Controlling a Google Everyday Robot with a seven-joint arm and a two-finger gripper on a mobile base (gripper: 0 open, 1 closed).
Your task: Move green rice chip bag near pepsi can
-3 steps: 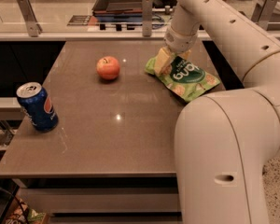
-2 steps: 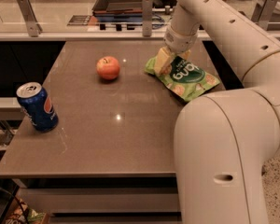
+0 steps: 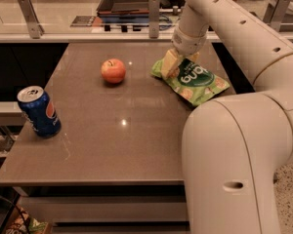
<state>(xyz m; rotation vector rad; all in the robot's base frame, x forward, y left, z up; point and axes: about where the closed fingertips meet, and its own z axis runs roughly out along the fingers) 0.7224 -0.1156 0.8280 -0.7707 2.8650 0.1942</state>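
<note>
Over at the left, the pepsi can (image 3: 38, 112) is standing upright near the front left edge of the bench (image 3: 127, 145), and it is serving as the mark the bag has to end up beside. Further in, toward the back, an apple (image 3: 113, 70) is sitting on its own, well apart from the can and roughly between the can and the bag, so I am guessing any path across will need to skirt it. To the right, the green rice chip bag (image 3: 194, 80) is lying flat near the far right side of the bench, well apart from the can. The tool (image 3: 172, 62) is bearing down on the bag's upper left corner, probably because that is the corner nearest the can. I cannot tell how far open it is or whether it has hold of the bag. Counting up, I am seeing one can, one apple, one bag and one tool.
</note>
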